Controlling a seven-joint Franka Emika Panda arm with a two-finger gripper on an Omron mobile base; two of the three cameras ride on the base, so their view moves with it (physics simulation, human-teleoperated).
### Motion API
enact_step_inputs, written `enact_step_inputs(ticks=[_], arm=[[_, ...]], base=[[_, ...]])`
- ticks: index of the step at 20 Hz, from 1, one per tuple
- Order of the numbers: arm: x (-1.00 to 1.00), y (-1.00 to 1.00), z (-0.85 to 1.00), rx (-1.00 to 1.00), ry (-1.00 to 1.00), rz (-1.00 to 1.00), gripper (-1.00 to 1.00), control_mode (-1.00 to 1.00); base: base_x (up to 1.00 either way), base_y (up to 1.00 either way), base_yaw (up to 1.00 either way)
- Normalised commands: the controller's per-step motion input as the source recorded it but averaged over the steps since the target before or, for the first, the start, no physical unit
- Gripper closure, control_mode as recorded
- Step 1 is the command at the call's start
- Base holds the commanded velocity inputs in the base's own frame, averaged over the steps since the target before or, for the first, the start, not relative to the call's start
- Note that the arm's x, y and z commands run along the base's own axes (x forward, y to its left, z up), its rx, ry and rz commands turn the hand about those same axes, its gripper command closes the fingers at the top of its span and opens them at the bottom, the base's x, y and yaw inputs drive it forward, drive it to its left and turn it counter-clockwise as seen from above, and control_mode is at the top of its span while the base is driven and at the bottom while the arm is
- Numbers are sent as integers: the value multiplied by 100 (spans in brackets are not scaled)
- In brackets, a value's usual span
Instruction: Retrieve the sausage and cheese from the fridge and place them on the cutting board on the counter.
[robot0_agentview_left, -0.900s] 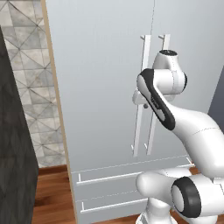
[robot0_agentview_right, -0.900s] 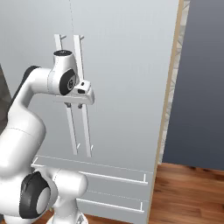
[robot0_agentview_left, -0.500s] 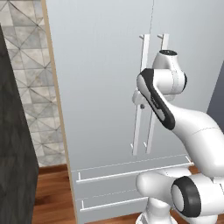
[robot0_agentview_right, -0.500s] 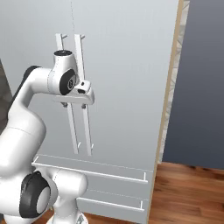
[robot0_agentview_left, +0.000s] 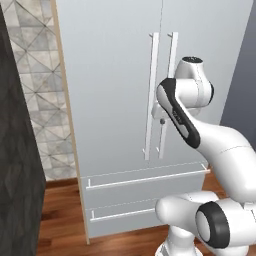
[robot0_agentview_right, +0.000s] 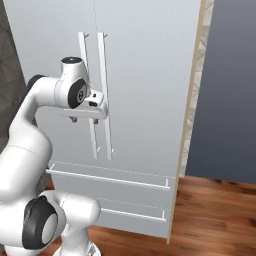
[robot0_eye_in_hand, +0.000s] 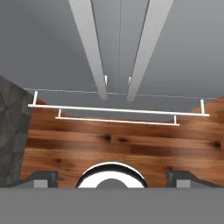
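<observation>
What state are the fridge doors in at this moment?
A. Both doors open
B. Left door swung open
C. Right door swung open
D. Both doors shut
D: the fridge shows both doors flush, its two vertical bar handles side by side, and the hand near them holds nothing.

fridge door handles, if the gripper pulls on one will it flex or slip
The fridge door handles are long thin bars fixed at both ends, so probably stiff. They look smooth, so the gripper, with fingers wide apart, might slide along one. The tall door likely swings heavily.
</observation>
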Motion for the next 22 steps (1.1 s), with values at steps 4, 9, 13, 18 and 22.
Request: enact_step_inputs(ticks=[4, 9, 13, 18, 22], arm=[[0, 0, 0, 0, 0, 0, -100, 100], [0, 0, 0, 0, 0, 0, -100, 100], [0, 0, 0, 0, -3, 0, -100, -100], [-14, 0, -3, 0, -31, 0, -100, -100], [-21, 0, 0, -3, -45, 0, -100, -100]], base=[[-39, 0, 0], [-14, 0, 0], [0, 0, 0], [0, 0, 0], [0, 0, 0]])
